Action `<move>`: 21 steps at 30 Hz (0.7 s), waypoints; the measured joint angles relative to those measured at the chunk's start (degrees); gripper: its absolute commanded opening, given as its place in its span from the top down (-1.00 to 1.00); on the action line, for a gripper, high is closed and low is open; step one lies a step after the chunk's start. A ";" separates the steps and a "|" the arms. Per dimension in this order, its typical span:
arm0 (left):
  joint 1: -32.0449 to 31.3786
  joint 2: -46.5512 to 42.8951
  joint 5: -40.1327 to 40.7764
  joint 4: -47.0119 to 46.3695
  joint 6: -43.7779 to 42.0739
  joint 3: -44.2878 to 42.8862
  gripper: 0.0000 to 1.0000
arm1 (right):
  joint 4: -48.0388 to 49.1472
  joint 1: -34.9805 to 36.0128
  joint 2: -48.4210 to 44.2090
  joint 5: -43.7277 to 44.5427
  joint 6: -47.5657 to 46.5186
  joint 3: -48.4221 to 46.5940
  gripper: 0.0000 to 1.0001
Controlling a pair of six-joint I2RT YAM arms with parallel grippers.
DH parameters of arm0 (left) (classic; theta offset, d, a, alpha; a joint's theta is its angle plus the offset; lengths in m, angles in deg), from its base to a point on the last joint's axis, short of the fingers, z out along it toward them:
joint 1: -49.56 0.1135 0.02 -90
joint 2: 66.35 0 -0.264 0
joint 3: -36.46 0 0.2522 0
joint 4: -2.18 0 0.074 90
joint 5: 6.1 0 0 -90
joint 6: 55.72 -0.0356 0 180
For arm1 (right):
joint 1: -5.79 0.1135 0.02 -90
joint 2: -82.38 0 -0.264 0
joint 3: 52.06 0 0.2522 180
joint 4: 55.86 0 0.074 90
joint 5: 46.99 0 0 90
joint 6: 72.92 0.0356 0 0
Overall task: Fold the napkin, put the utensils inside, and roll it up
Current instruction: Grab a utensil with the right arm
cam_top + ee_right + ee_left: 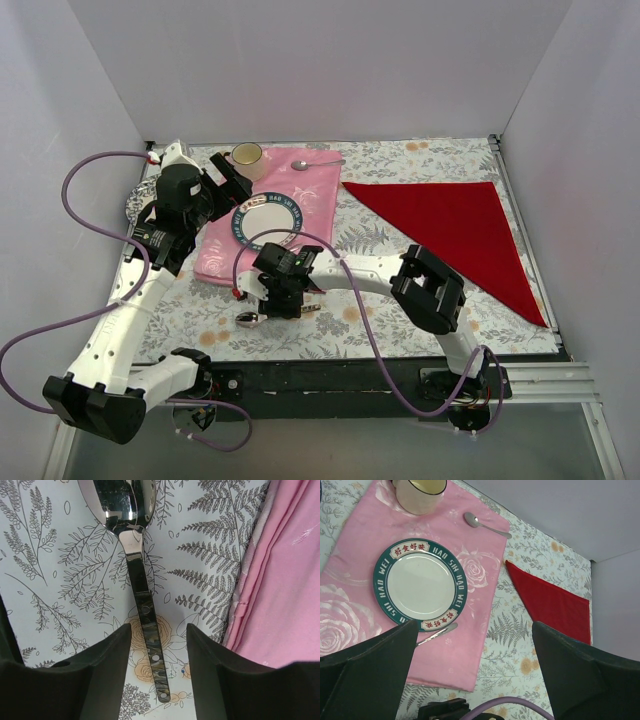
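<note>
The napkin [455, 225] is a deep red cloth lying as a flat triangle on the right of the table, also seen in the left wrist view [550, 602]. The spoon with the dark patterned handle [150, 640] lies on the floral tablecloth near the front edge; its bowl [248, 320] sticks out to the left of my right gripper [283, 300]. In the right wrist view, my right gripper [159, 630] straddles the handle, open, with a gap on each side. My left gripper [228, 178] hangs open above the pink cloth, holding nothing [474, 630].
A pale pink cloth [315, 190] carries a green-rimmed plate [266, 222], a cream cup [247, 156] and a plain silver spoon [315, 163]. Another silver utensil [437, 632] lies by the plate's rim. White walls close in the table on three sides.
</note>
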 measured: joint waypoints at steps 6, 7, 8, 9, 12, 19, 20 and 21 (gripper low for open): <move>0.00 0.00 0.02 0.02 0.00 0.02 -0.96 | 0.98 1.05 0.94 3.69 0.15 0.79 0.09; 0.00 0.00 0.02 0.02 0.00 0.02 -0.96 | 1.33 1.20 0.87 4.20 0.17 0.96 0.13; 0.00 0.00 0.02 0.02 0.00 0.02 -0.96 | 1.81 1.38 0.72 4.55 0.17 1.27 0.30; 0.00 0.00 0.02 0.02 0.00 0.02 -0.97 | 2.27 1.51 0.48 4.70 0.04 1.68 0.45; 0.00 0.00 0.02 0.02 0.00 0.02 -0.96 | 2.73 1.88 0.28 4.55 -0.42 2.12 0.67; 0.00 0.00 1.36 0.02 -0.90 0.00 -0.96 | 7.06 1.88 -3.10 2.91 -1.27 7.43 0.97; 0.00 0.00 1.68 0.02 -1.25 0.00 -0.96 | 7.58 1.88 -4.55 3.06 -1.22 9.16 0.97; 0.00 0.04 2.29 0.02 -1.66 -0.02 -0.96 | 8.33 1.88 -6.51 3.52 -1.25 11.43 0.97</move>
